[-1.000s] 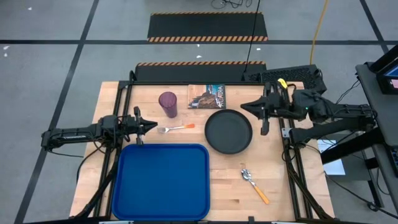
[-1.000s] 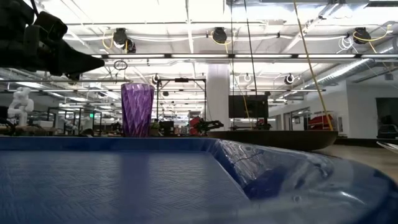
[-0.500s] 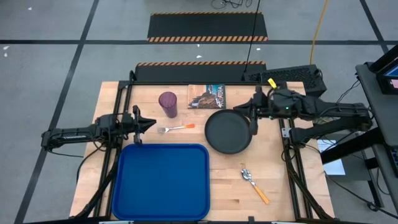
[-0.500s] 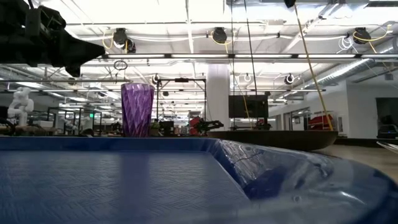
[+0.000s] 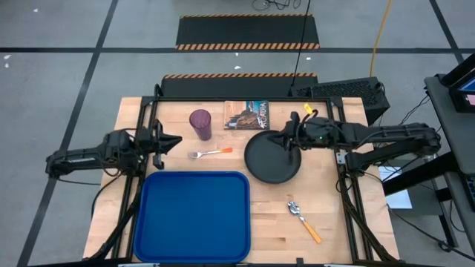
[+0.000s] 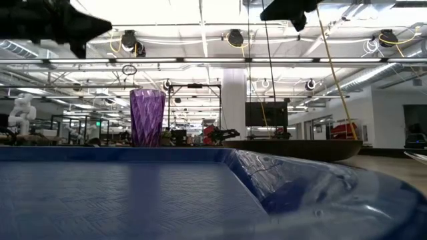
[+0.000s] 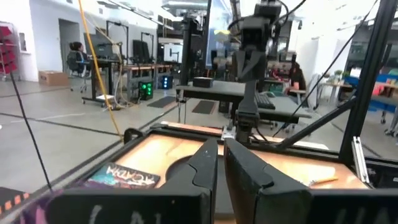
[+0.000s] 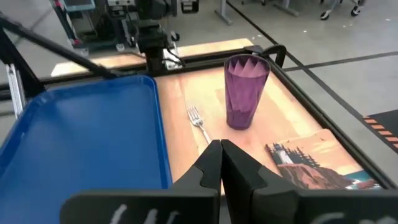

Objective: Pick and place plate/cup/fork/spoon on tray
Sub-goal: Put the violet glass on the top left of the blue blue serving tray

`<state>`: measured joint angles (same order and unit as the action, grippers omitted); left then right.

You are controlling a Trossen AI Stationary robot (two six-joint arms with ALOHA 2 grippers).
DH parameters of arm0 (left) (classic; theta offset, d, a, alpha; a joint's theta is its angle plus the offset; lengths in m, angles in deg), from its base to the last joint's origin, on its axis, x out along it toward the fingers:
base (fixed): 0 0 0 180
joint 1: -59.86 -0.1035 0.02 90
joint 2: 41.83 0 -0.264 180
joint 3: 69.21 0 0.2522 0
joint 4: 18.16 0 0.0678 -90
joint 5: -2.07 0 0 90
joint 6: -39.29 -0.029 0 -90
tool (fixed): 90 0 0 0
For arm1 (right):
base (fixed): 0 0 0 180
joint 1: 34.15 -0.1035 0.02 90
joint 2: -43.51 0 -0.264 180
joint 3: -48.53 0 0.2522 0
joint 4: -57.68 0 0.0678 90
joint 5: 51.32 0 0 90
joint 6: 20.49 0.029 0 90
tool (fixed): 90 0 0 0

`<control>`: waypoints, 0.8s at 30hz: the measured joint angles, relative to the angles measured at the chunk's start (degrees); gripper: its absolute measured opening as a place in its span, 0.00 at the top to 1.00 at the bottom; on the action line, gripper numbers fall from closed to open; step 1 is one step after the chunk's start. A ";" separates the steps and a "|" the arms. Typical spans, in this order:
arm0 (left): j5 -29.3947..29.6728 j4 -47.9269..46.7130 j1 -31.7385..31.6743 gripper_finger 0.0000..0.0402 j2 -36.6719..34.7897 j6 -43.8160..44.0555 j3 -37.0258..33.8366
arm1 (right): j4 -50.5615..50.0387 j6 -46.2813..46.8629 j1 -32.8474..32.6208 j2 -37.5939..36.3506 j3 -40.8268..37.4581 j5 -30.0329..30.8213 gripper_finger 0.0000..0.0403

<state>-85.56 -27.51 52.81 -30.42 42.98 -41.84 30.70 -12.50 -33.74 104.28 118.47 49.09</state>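
My right gripper, fingers pressed together and empty, had advanced over the plate rim since a second before; left gripper likewise clenched; tray empty, all four items unplaced.

Wooden table carries tray, plate, cup, fork, spoon, booklet

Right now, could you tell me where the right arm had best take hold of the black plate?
Probably the plate's raised rim on its far right edge, from above. It lies flat, so only the rim offers the fingers a lip. The right gripper already hangs there, fingers shut.
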 joint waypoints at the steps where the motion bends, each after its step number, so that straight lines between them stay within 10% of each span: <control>1: 0.00 -1.94 0.00 0.92 1.32 -0.09 2.18 | 2.05 0.38 0.00 -0.02 -1.27 0.01 1.00; 24: 2.76 -38.95 -0.88 0.83 45.28 -10.09 45.36 | 19.07 7.19 -0.09 -0.30 -19.18 -0.10 1.00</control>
<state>-82.80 -66.46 51.94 14.86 32.89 3.52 49.77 -5.32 -33.83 103.98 99.28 49.00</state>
